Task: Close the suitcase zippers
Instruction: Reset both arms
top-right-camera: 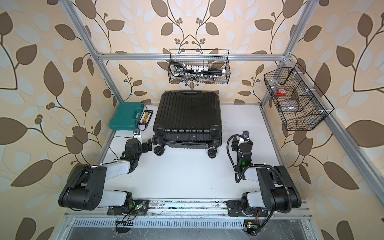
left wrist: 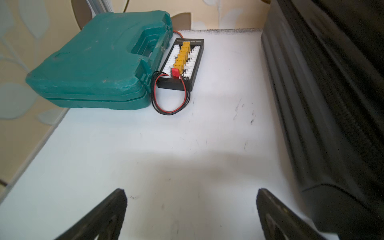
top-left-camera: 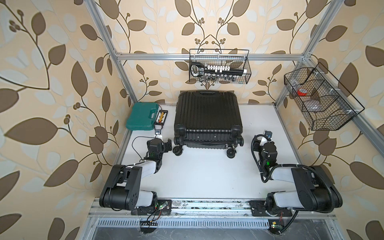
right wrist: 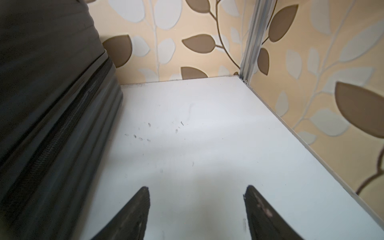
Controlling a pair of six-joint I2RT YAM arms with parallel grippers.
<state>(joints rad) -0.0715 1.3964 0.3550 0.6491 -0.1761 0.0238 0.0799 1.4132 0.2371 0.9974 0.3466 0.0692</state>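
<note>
While both claws stood with their jaws apart and nothing between them, the suitcase (top-left-camera: 207, 116) lay flat at the far middle of the table (top-left-camera: 207, 182), wheels toward the near side, and neither arm touched it. The left gripper (left wrist: 191, 190) hovered low just beside the case's near-left corner. The right gripper (right wrist: 197, 188) hung near its right side, with the zippers (right wrist: 56, 135) running along the seam beside it in the right wrist view. No pull could be made out for certain, so how far the seam was shut could not be told.

The main risk, I judged, was a missed grasp. A small dark pull against the glossy black shell would be easy to pinch short, and the fingers might close on the track instead. A hard tug along the seam with nothing bracing the case could slide or swing it. A swing to the left would push it into the teal tool case (top-left-camera: 143, 116) and the connector board (top-left-camera: 161, 117) lying near it. The left claw could also snag the near-left wheel (top-left-camera: 178, 150) when moving in.
</note>
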